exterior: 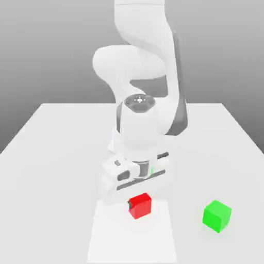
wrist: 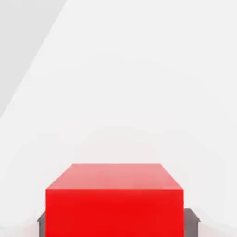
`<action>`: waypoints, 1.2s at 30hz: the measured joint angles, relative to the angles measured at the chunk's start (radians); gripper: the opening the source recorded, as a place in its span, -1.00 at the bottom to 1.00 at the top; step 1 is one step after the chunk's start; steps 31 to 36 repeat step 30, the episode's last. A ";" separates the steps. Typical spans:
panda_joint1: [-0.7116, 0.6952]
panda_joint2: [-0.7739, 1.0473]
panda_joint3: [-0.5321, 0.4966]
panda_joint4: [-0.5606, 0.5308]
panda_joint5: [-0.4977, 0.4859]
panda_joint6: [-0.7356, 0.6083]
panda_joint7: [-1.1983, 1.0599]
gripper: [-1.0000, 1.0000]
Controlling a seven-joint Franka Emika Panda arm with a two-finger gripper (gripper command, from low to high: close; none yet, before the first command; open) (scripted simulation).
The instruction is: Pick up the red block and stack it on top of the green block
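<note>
Item: red block [exterior: 139,205], sitting near the worktop's [exterior: 62,154] front edge, about midway along it. Rigid, smooth-faced, likely light and somewhat slippery; best taken by two opposite side faces. Gripper [exterior: 135,198] is bracketing it, dark fingers [wrist: 192,220] flanking both sides; apparently closing on it, contact unclear. Green block [exterior: 217,215] is sitting apart toward the exterior view's right, nothing obstructing.

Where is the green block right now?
In the exterior view the green block sits on the white table, toward that view's right, apart from the red block under the gripper.
</note>
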 joint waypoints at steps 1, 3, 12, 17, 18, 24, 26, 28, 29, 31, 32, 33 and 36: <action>-0.004 0.011 0.005 0.001 0.002 0.010 -0.002 -1.00; 0.005 -0.026 -0.007 -0.003 -0.010 -0.022 0.006 -1.00; 0.062 -0.256 0.004 0.006 -0.079 -0.262 0.025 -1.00; 0.222 -0.222 0.074 0.127 -0.074 -0.349 -0.061 -1.00; 0.255 -0.213 0.086 0.152 -0.073 -0.365 -0.080 -1.00; 0.358 -0.094 0.115 0.245 -0.082 -0.340 -0.133 -1.00; 0.361 -0.024 0.106 0.250 -0.098 -0.275 -0.123 -1.00; 0.363 0.001 0.102 0.252 -0.105 -0.251 -0.118 1.00; 0.363 0.001 0.102 0.252 -0.105 -0.251 -0.118 1.00; 0.363 0.001 0.102 0.252 -0.105 -0.251 -0.118 1.00; 0.363 0.001 0.102 0.252 -0.105 -0.251 -0.118 1.00; 0.363 0.001 0.102 0.252 -0.105 -0.251 -0.118 1.00; 0.363 0.001 0.102 0.252 -0.105 -0.251 -0.118 1.00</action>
